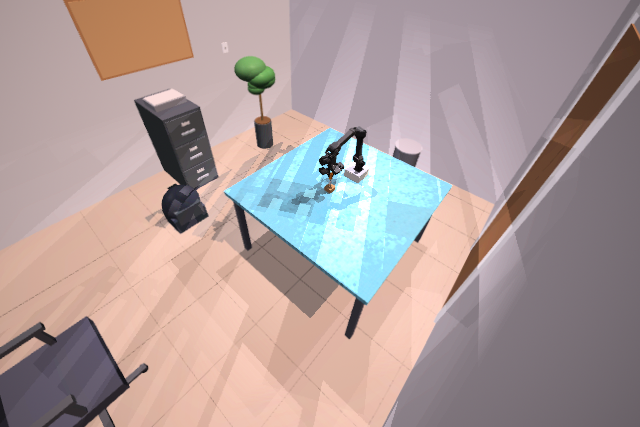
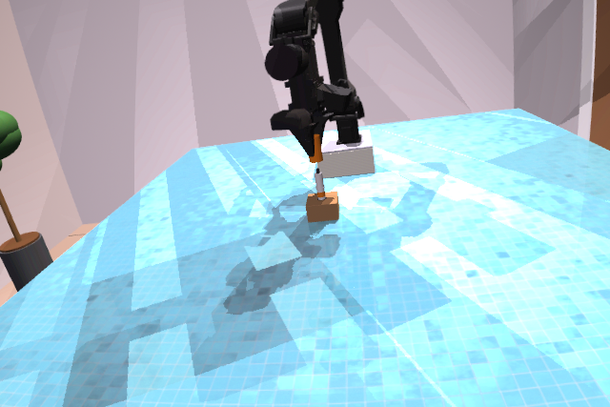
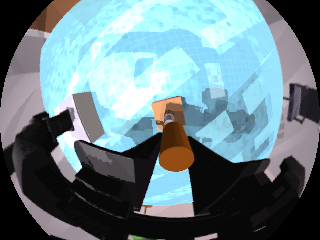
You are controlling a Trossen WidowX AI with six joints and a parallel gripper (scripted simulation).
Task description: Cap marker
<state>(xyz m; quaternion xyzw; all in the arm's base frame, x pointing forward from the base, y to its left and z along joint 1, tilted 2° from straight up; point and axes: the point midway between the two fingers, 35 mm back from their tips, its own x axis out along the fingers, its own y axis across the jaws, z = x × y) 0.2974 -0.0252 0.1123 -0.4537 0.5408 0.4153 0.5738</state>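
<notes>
My gripper (image 2: 315,149) is shut on the orange cap (image 2: 315,150) (image 3: 176,152), which it holds upright. The marker (image 2: 319,182) (image 3: 169,117) stands upright in the holder block (image 2: 322,210) (image 3: 161,108), white-bodied with a dark tip and an orange band low down. In the exterior view the cap hangs just above the marker's tip, with a small gap between them. In the wrist view the near end of the cap covers part of the marker. In the top view the block (image 1: 329,188) is small, below the gripper.
The arm's pale base block (image 1: 356,173) (image 2: 347,161) (image 3: 89,117) stands on the blue table (image 1: 330,236) (image 2: 443,343), behind the holder block in the exterior view. A plant, a cabinet, a backpack and a chair stand on the floor away from the table.
</notes>
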